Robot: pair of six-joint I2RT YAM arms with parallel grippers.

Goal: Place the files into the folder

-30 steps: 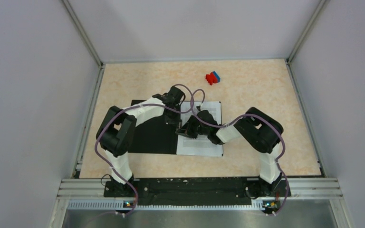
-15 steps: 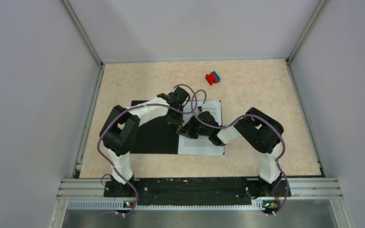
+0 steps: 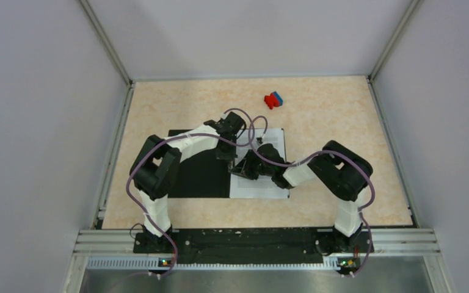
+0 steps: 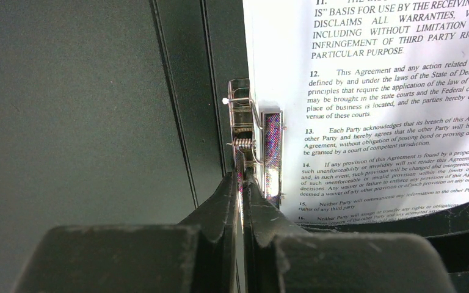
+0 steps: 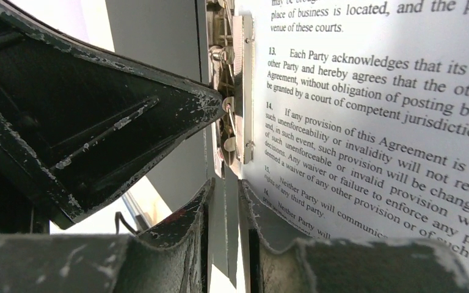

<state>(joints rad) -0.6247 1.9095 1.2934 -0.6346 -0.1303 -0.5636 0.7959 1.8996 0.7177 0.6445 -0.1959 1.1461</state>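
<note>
Beige marbled bench (image 3: 317, 116), grey walls (image 3: 250, 36); open folder (image 3: 201, 174) lies centre, files (image 3: 269, 183) on its right half. Left end effector (image 4: 240, 183) pinches the metal clip (image 4: 272, 152); right end effector (image 5: 226, 189) slightly parted, just beside it.

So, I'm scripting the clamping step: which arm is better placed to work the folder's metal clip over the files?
Probably left: the left gripper is shut on the metal clip at the spine of the folder, beside the files. The right gripper stands slightly open nearby, gripping nothing.
</note>
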